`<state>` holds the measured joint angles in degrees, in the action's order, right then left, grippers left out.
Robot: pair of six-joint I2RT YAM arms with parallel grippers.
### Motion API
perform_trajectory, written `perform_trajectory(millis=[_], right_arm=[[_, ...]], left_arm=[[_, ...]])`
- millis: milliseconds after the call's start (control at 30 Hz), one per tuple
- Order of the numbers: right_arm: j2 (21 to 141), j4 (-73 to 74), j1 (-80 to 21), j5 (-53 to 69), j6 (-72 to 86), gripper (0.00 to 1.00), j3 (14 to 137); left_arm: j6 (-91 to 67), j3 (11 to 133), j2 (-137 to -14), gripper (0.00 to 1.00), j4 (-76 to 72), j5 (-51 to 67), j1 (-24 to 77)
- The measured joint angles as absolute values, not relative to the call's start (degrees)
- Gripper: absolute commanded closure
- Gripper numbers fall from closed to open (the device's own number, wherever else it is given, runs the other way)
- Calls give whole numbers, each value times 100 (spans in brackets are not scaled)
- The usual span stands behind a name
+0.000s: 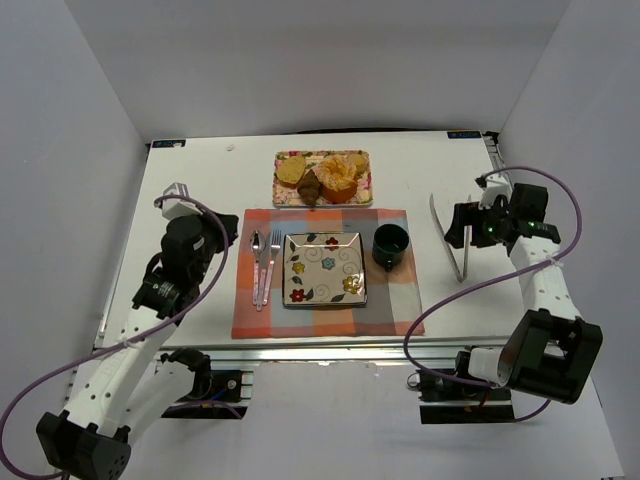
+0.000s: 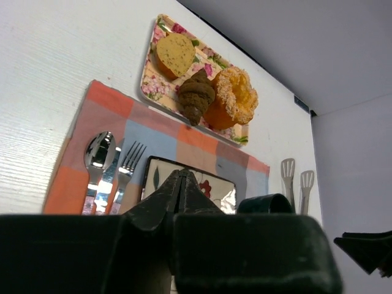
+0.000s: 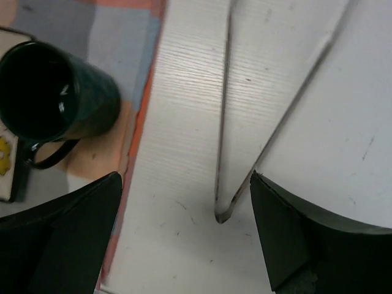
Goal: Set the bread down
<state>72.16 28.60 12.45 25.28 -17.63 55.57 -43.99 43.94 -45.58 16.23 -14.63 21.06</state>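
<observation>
Four breads lie on a floral tray (image 1: 283, 195) at the back: a sliced round bun (image 1: 291, 170) (image 2: 174, 54), a dark croissant (image 1: 310, 187) (image 2: 196, 95), an orange muffin-like bread (image 1: 340, 177) (image 2: 234, 98) and a smaller one behind it. A square flowered plate (image 1: 323, 268) (image 2: 217, 187) sits bare on the checked placemat (image 1: 400, 300). My left gripper (image 1: 228, 230) (image 2: 182, 173) is shut and holds nothing, left of the placemat, pointing toward the plate. My right gripper (image 1: 460, 222) (image 3: 185, 177) stands open over the metal tongs (image 1: 441, 228) (image 3: 223, 122) without touching them.
A dark green mug (image 1: 390, 245) (image 3: 52, 92) stands on the placemat right of the plate. A spoon (image 1: 257, 262) (image 2: 98, 153) and fork (image 1: 271, 258) (image 2: 128, 162) lie left of the plate. White walls close in three sides of the table.
</observation>
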Motion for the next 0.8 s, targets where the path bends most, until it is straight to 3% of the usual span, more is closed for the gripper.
perform_trajectory(millis=[33, 100, 167, 800], right_arm=[[7220, 2801, 1249, 2311, -1614, 11, 5443], [7286, 2663, 1251, 1900, -1387, 11, 5282], [7419, 2517, 1264, 1573, -1323, 11, 5155], [9225, 1234, 902, 517, -1197, 12, 4866]], left_arm=[[-4410, 4366, -4504, 63, 1627, -1452, 2106], [-4399, 4294, -4379, 48, 1632, -1424, 2106], [-4462, 4189, -4246, 40, 1634, -1417, 2106], [-4654, 3983, -4233, 38, 1697, -1413, 2106]])
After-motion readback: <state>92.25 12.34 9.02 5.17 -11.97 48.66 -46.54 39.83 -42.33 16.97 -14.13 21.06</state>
